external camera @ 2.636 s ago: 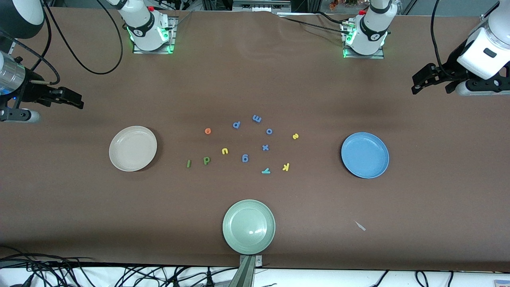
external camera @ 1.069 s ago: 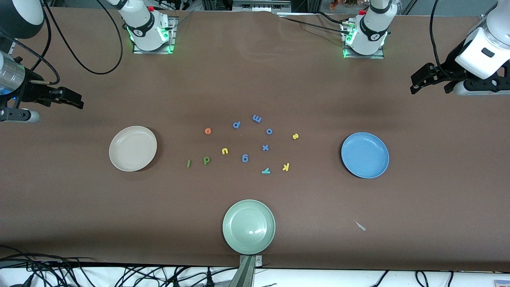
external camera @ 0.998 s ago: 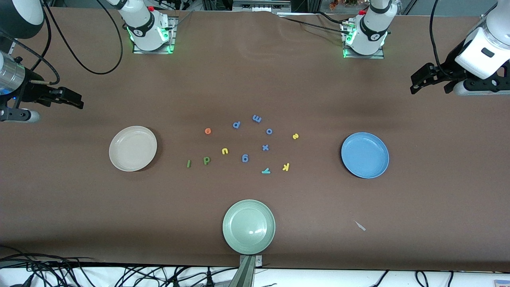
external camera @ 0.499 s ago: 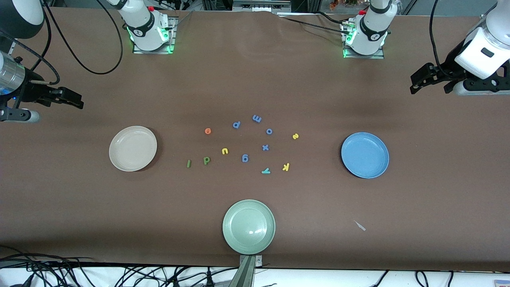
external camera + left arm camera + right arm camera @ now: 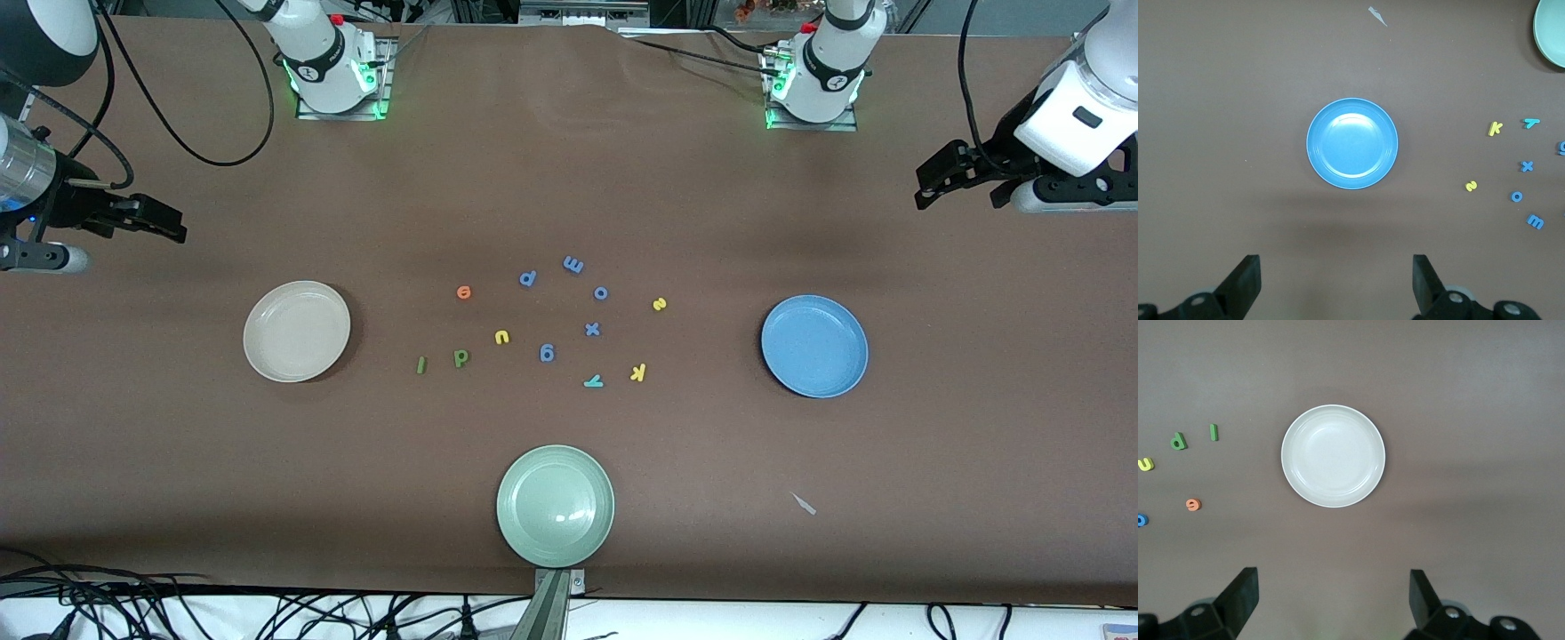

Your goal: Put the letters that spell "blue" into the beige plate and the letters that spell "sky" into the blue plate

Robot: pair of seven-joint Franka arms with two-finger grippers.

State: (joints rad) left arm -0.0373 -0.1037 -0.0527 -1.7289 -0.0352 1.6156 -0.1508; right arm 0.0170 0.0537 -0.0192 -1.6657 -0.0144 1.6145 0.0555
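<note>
Two-arm sorting task at its outset. The beige plate lies empty toward the right arm's end of the table, and the blue plate lies empty toward the left arm's end, so each arm appears to have a target on its own side. Between the plates the foam letters are scattered flat and apart from one another: the green "l", green "b", yellow "u" and orange "e" lie toward the beige plate, while the yellow "s", yellow "k" and teal "y" lie toward the blue plate. Blue-purple letters mixed among them serve as distractors, and a pale green plate sits nearest the front camera, outside the task. The right hand hangs above bare table at its own end, open and holding nothing; its wrist view looks down on the beige plate. The left hand hangs likewise above its end, open and empty, with the blue plate below its camera. No letter has yet been placed.
</note>
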